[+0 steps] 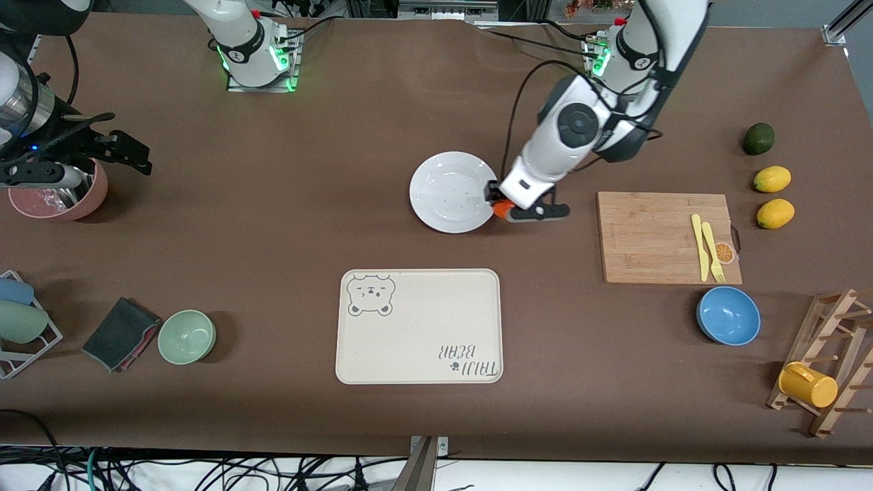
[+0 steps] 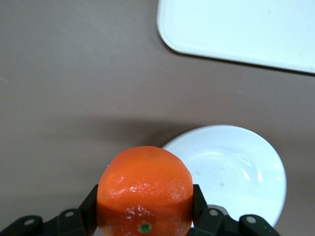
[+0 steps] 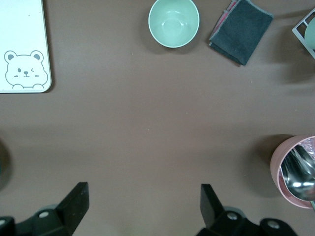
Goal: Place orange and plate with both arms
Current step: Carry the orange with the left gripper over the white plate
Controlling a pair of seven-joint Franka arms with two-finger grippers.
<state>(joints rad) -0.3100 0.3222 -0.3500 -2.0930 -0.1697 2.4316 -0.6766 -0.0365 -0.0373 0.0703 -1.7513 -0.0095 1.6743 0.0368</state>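
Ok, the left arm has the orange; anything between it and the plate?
Nothing visible. The left gripper, shut on the orange, is beside the plate at its rim, with only bare table between them.

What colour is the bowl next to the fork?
Blue. The bowl shows best in the front view, just nearer the camera than the cutting board holding the fork.

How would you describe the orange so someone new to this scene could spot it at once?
Start at the white plate in the middle of the table, farther from the front camera than the bear tray. At the plate's edge toward the left arm's end, the left pincer is shut on the orange. It is small, round and bright orange-red, unlike the yellow lemons and dark green fruit.
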